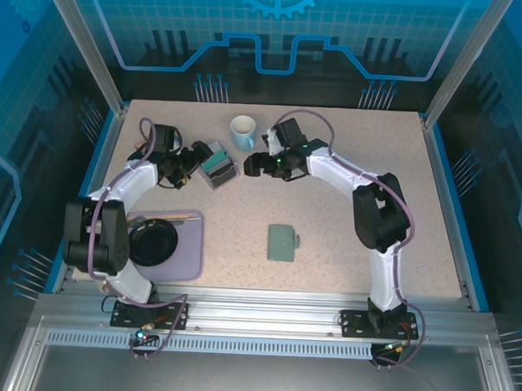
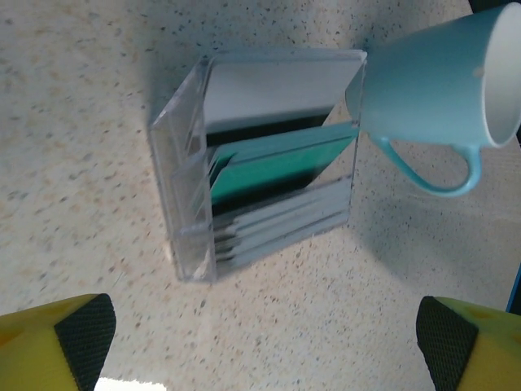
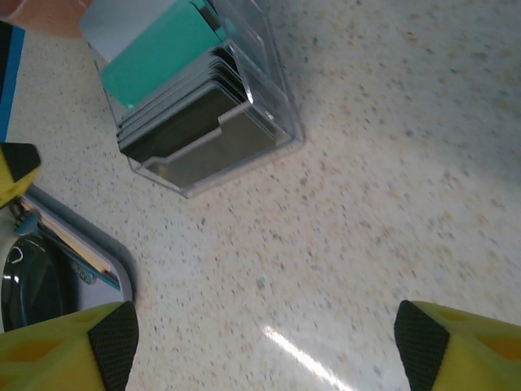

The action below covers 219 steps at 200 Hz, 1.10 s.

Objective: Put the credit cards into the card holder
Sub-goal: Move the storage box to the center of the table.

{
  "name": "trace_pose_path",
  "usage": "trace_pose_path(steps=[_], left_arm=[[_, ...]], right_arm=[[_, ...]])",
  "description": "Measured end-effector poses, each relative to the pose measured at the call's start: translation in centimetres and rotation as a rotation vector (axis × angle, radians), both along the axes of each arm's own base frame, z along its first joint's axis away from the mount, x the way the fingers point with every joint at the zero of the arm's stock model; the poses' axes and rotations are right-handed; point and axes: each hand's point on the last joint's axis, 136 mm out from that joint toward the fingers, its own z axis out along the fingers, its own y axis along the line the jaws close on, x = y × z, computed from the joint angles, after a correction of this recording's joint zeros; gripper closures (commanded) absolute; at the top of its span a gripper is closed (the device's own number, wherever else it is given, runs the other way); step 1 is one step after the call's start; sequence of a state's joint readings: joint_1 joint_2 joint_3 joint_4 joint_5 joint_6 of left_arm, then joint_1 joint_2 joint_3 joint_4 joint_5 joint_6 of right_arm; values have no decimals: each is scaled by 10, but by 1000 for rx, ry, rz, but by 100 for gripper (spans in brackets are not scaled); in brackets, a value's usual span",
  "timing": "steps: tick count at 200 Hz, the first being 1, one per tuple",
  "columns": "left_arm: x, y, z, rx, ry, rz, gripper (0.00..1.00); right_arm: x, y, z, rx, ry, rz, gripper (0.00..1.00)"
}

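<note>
The credit cards (image 2: 277, 167), teal, white and grey, stand on edge inside a small clear box (image 1: 217, 165) at the back of the table. The right wrist view shows the same cards (image 3: 163, 49), the teal one sticking out above dark grey ones. My left gripper (image 1: 192, 158) is just left of the box and my right gripper (image 1: 247, 166) just right of it. Both are open with nothing between their fingers: left gripper (image 2: 264, 334), right gripper (image 3: 264, 342). The sage-green wallet lies closed mid-table, apart from both grippers.
A light blue mug (image 1: 243, 131) stands right behind the box and close to it (image 2: 431, 90). A lilac tray (image 1: 189, 253) with a black bowl (image 1: 152, 240) sits at the front left. Its corner (image 3: 122, 281) appears in the right wrist view.
</note>
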State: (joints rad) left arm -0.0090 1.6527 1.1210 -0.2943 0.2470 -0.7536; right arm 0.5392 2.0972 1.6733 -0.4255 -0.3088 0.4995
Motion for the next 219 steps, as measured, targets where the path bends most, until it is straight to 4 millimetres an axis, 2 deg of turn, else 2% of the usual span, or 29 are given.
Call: trace_pose_path(steps=[40,74,102,155,219], left_arm=[[26,4,-19,-40,34,27,1],[44,13,-20,-79,17,66,1],[57,11,-18,-120,-7,72,1],[81,8,-25,-156,-13,60,1],[84,6,-33,-175,-1,41,6]], right_arm=[[25,32,-7,37,-15,30,12],[43,58,-17,61,-28,58,12],[53,73,-30,71,-25,79,12],[63,86,-44,81,-36,111,12],[54,94,-40,113,-33,170,15]])
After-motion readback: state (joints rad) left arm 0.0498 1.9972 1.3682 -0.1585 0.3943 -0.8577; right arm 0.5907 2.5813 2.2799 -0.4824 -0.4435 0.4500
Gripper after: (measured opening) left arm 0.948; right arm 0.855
